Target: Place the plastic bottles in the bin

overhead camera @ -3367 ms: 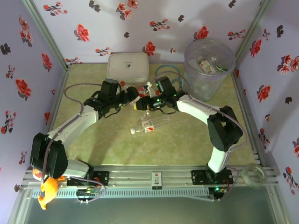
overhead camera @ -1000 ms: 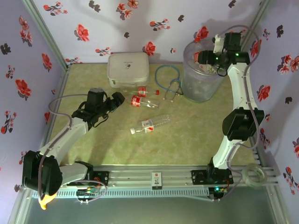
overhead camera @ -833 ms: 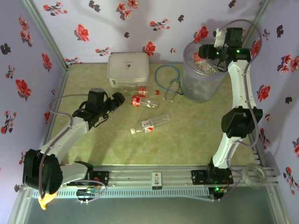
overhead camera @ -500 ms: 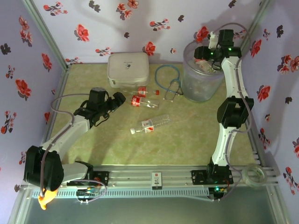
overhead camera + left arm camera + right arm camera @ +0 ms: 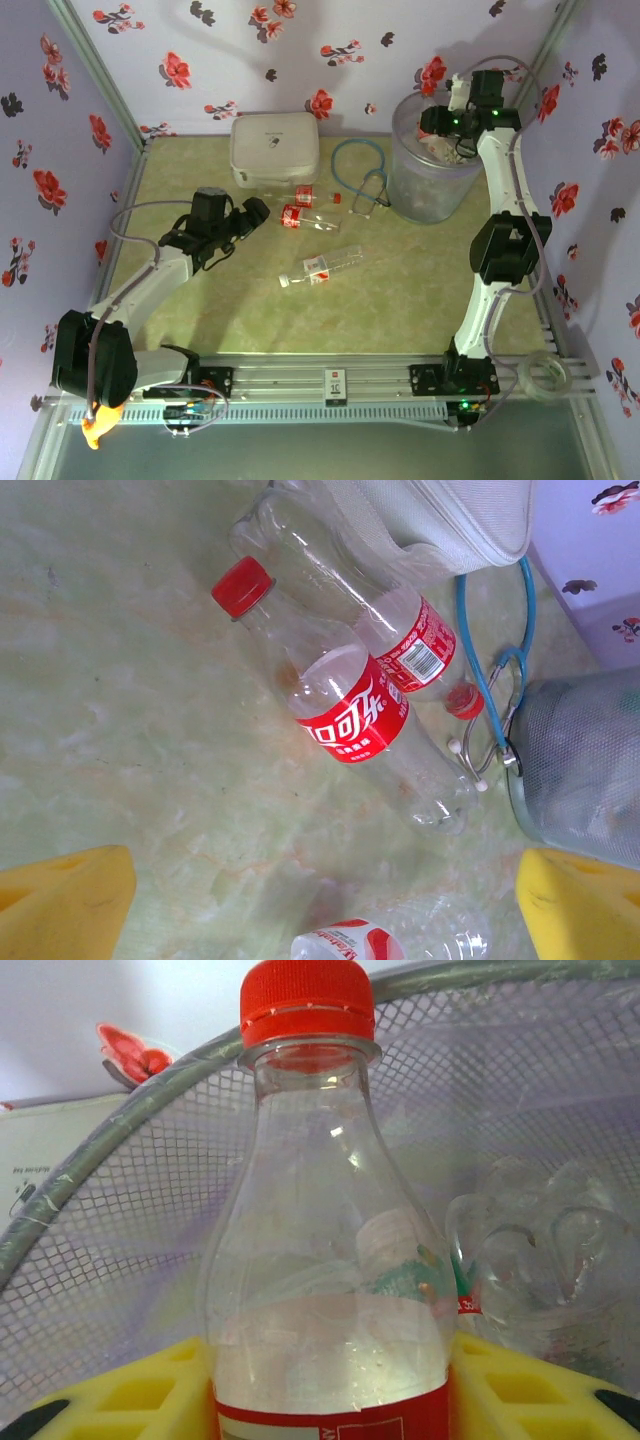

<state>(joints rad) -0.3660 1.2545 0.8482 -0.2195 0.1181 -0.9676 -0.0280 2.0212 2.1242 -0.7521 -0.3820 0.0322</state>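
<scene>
- The left arm [image 5: 150, 285] is stretching forward and low, elbow bent outward, wrist angling to the right.
- The left tool [image 5: 252, 211] is hovering with jaws spread wide, its yellow pads [image 5: 65, 900] sitting far apart at the wrist view's lower corners.
- The right arm [image 5: 505, 190] is reaching high toward the far right corner.
- The right tool [image 5: 433, 118] is pointing left, yellow pads [image 5: 130, 1395] pressing both sides of a red-capped bottle [image 5: 320, 1260].

Lying on the counter [image 5: 400, 290]: three plastic bottles [image 5: 316, 198] [image 5: 297, 216] [image 5: 322, 267]. Gripped in the right end effector [image 5: 330, 1390]: one more plastic bottle [image 5: 320, 1260]. Heaped inside the single bin [image 5: 425, 195]: further bottles, too jumbled to count. Alongside: one white case [image 5: 275, 145], one blue stethoscope [image 5: 530, 610].
</scene>
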